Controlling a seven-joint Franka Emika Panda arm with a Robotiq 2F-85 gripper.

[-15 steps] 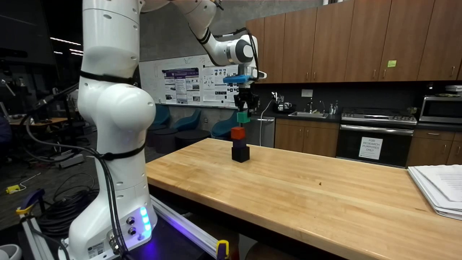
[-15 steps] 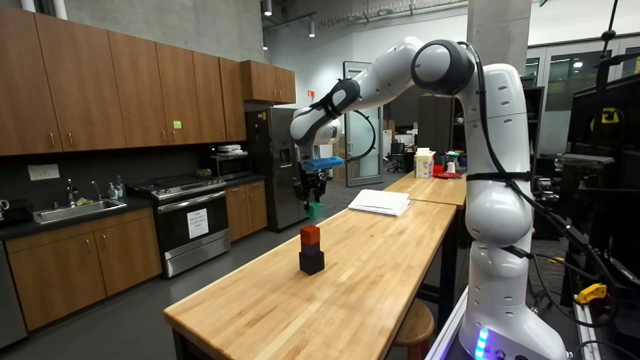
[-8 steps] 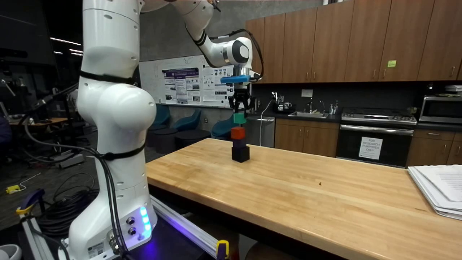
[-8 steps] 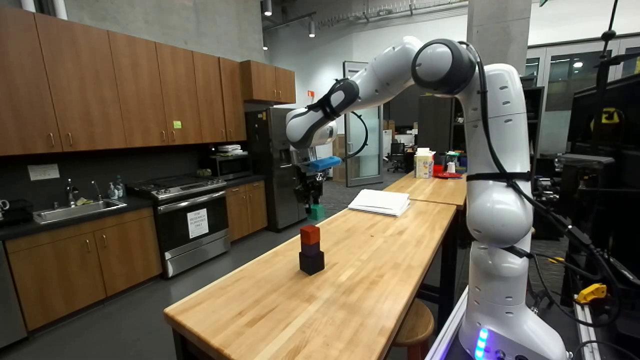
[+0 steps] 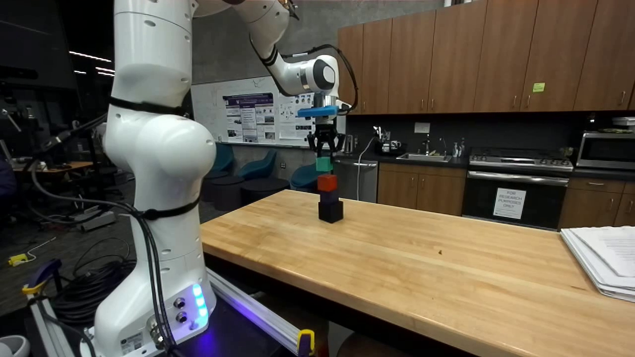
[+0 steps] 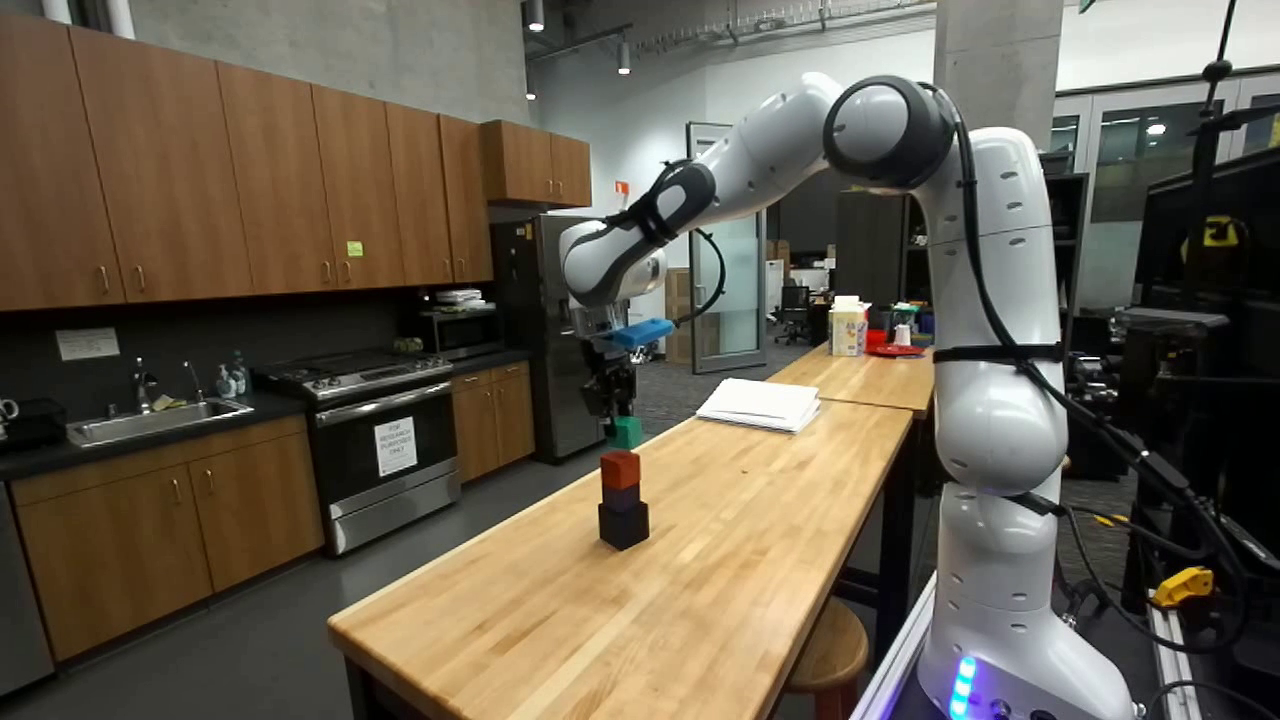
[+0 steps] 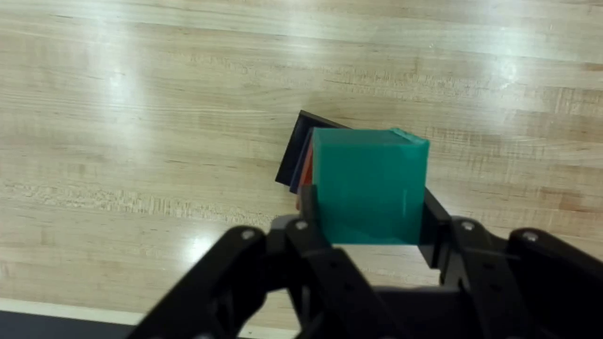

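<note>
Green cube (image 7: 370, 190) gripped inside the tool (image 7: 369, 212)

Block stack (image 6: 621, 498) stands in way just below green block (image 7: 371, 193); open room over tabletop (image 6: 600, 620) either side

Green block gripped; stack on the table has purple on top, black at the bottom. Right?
Not quite: both exterior views show the red block on top, the purple block under it. The gripper does hold the green block, and the black block is lowest.
</note>
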